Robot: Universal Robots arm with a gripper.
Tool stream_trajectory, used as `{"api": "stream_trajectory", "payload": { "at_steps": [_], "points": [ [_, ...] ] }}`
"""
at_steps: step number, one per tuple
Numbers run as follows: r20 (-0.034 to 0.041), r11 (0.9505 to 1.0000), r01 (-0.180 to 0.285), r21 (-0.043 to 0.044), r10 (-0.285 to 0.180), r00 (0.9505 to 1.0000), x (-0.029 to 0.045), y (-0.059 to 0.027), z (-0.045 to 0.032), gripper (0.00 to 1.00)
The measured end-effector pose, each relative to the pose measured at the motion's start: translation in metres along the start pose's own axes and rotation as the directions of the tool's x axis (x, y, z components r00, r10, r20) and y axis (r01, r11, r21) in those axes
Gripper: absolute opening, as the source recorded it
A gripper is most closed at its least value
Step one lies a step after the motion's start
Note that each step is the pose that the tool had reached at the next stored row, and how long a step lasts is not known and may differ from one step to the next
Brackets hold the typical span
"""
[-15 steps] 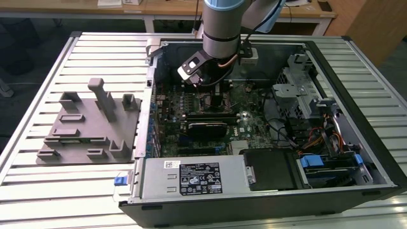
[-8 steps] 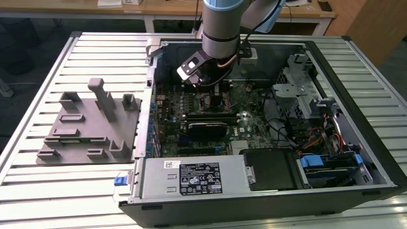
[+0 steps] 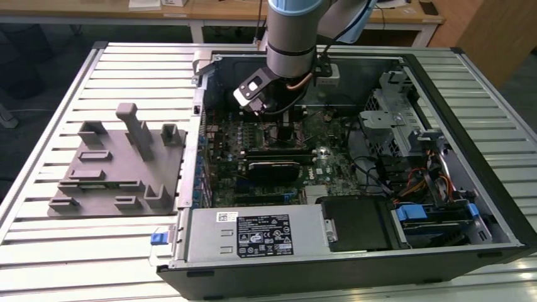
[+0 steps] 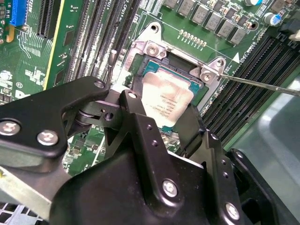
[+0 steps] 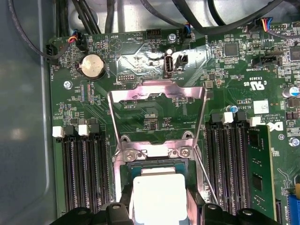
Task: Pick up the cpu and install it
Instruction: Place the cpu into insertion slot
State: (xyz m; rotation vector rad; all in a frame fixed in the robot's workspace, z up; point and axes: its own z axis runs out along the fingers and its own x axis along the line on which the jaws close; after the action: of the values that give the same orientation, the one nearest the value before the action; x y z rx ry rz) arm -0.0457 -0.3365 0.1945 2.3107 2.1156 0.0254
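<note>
Down inside the open computer case (image 3: 495, 214) on the slatted table (image 3: 75, 251), the gripper (image 3: 266, 110) hangs over the motherboard (image 5: 140, 61), well apart from the grey holder block (image 3: 117, 163). In both wrist views its 2 black fingers (image 4: 136, 110) press against opposite edges of the cpu (image 4: 166, 96) (image 5: 159, 192), pinching it as it lies flat in the socket (image 4: 152, 47), silver top up. The socket's metal load plate (image 5: 140, 91) is flipped open, with memory slots (image 5: 84, 173) on both sides.
</note>
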Motion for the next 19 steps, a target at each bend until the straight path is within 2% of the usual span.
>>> {"api": "stream_trajectory", "payload": {
  "at_steps": [19],
  "points": [
    [-0.0004,1.0000,0.000,0.0001,0.000,1.0000,0.0000,0.0004,0.0011,0.53]
  ]
}}
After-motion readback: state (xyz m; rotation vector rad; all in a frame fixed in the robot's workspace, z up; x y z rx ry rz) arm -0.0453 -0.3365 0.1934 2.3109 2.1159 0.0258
